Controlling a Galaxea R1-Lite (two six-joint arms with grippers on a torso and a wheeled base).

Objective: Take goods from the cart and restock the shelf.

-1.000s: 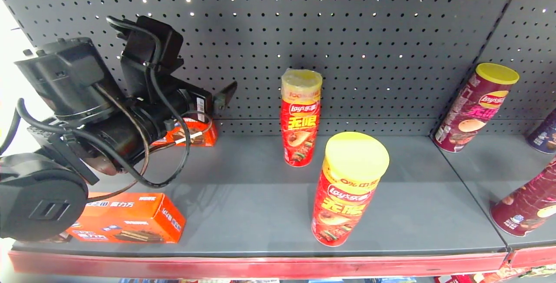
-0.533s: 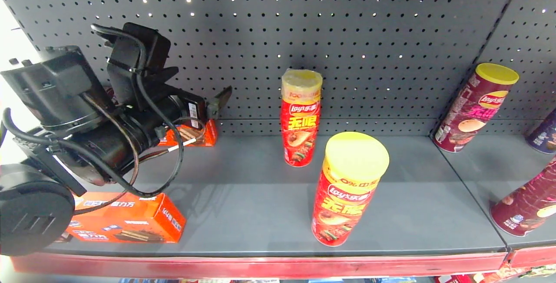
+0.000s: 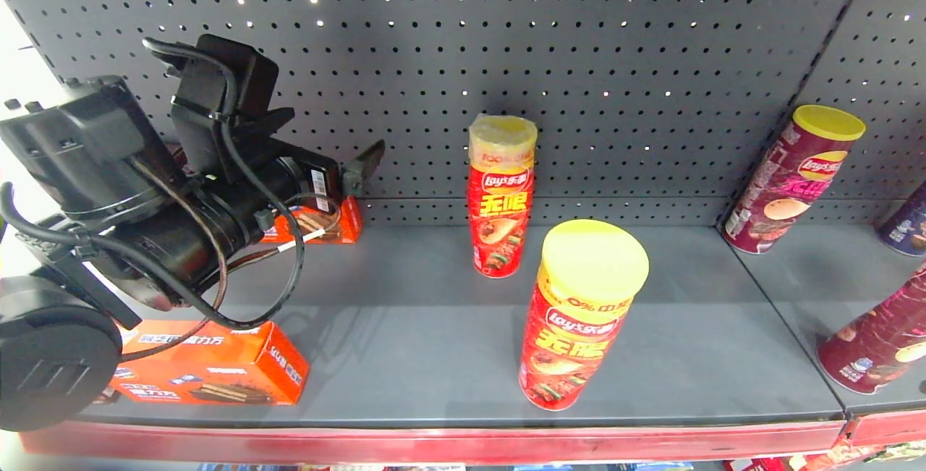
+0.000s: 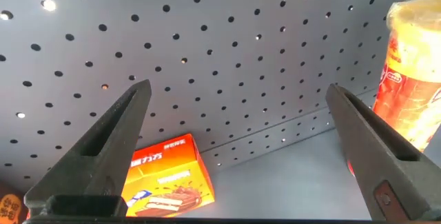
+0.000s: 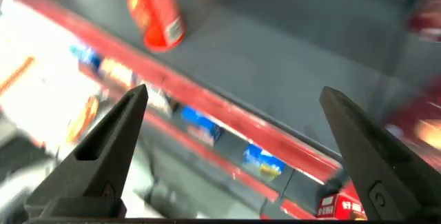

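Two orange biscuit boxes lie on the grey shelf [image 3: 405, 326]: one at the back [image 3: 329, 221] against the pegboard, one at the front left [image 3: 217, 362]. My left gripper [image 3: 362, 163] hangs open just above the back box [image 4: 169, 179], with nothing between its fingers [image 4: 238, 89]. Two red chip cans with yellow lids stand upright, one at mid-shelf [image 3: 500, 196] and one nearer the front [image 3: 579, 312]. My right gripper [image 5: 234, 93] is open and empty, out in front of the shelf's red front edge [image 5: 227, 107], looking down past a red can [image 5: 155, 10].
On the neighbouring shelf section to the right, a maroon can [image 3: 792, 178] stands near the pegboard, another maroon can [image 3: 879, 341] stands nearer the front, and a dark blue one [image 3: 904, 225] shows at the edge. Packaged goods [image 5: 265, 162] sit on the shelf below.
My left arm has hardly moved. The boxes and cans have stayed put.
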